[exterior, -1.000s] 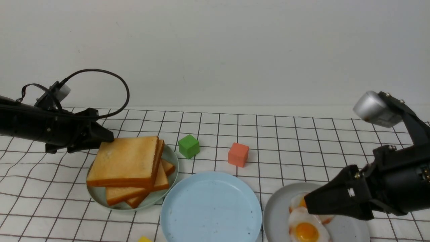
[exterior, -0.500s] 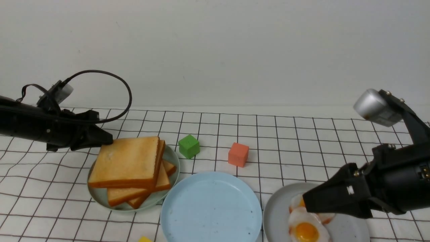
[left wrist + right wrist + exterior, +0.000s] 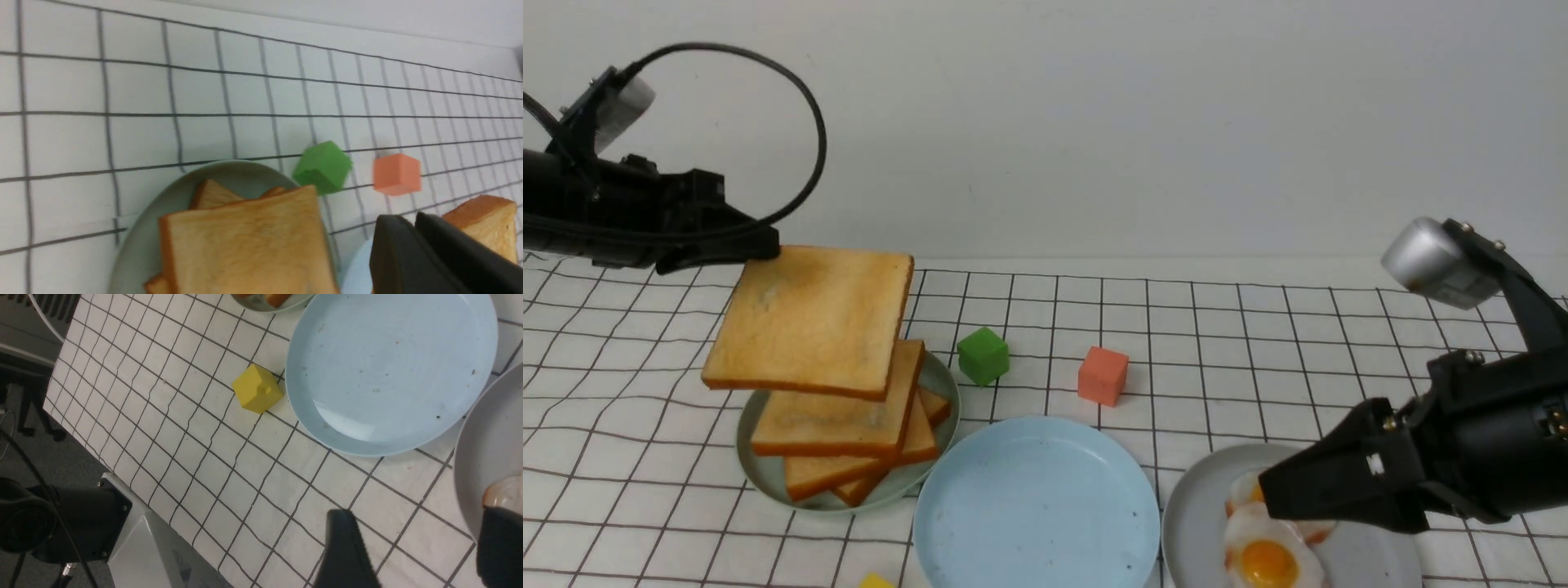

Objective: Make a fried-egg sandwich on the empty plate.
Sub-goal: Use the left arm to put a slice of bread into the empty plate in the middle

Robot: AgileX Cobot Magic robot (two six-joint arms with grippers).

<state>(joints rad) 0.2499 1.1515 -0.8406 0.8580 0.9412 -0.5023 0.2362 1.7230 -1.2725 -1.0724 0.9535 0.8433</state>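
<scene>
The left claw [image 3: 761, 251] pinched one toast slice [image 3: 809, 322] by a corner, holding it in the air above the other slices [image 3: 845, 425] on the green plate [image 3: 942, 384]. The blue plate [image 3: 1036, 498] sat well in from the near edge of the surface [image 3: 1258, 343], and the right claw [image 3: 1272, 495] hung spread over the grey plate [image 3: 1194, 523].

A table [image 3: 1339, 327] covered with a white cloth with a black grid [image 3: 1258, 343] is carrying six items. A round sage-green plate [image 3: 761, 476] is lying at the left. A round pale sky-blue plate [image 3: 1036, 506] is lying just beside it at the centre, and a round grey plate [image 3: 1194, 523] at the right. A green cube [image 3: 983, 355] and an orange cube [image 3: 1103, 376] are sitting behind the sky-blue plate. A yellow cube [image 3: 257, 388] is sitting just beside its near left rim.
</scene>
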